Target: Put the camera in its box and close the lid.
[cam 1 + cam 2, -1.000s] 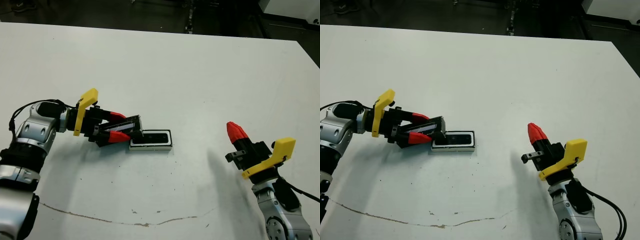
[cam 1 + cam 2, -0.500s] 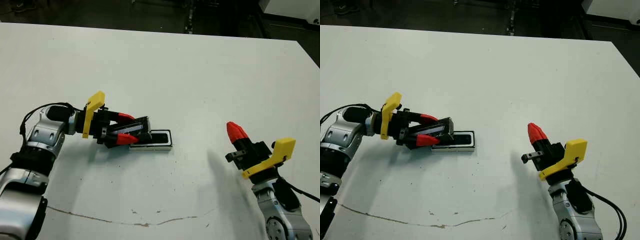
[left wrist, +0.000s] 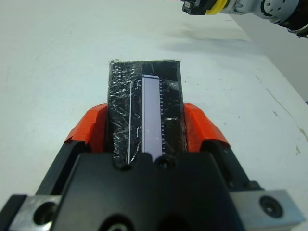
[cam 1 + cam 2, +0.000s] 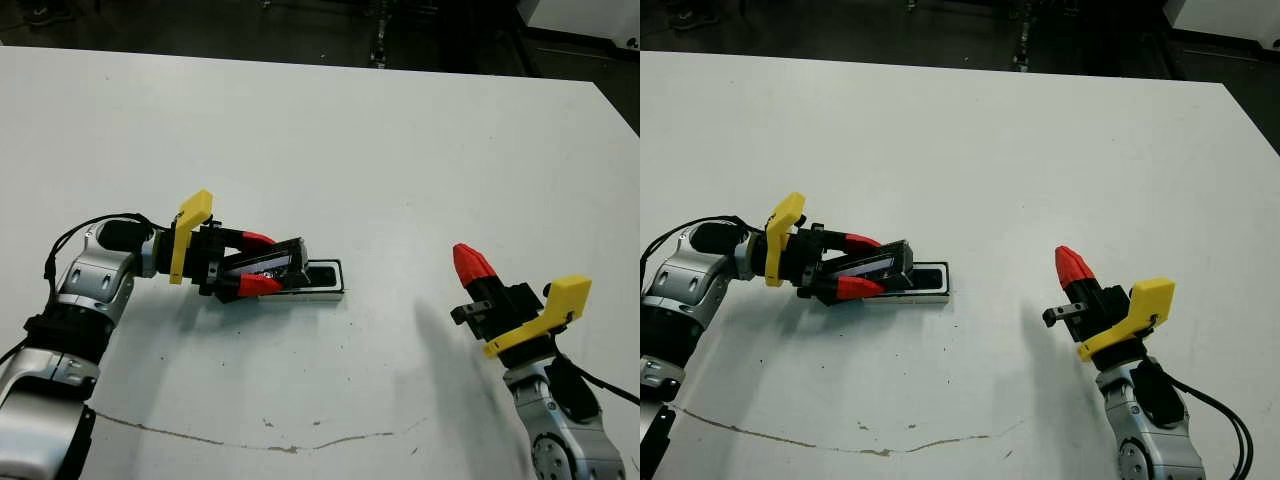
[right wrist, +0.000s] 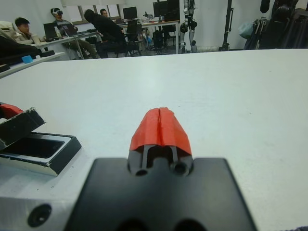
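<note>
Two tools to log: your left tool (image 4: pixel 262 263) is clamped on the lid (image 4: pixel 278 260), tilted over the left end of the box (image 4: pixel 322 278) mid-surface; your right tool (image 4: pixel 472 262) idles pinched together, empty. Lid looks light, stiff, foil-slick, so keep hold of its long edges. Right wrist view shows a dark shape, probably the camera (image 5: pixel 32 147), in the box, hidden from the left wrist view.

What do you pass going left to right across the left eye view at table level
left gripper holding the lid → box with the camera inside → right gripper
</note>
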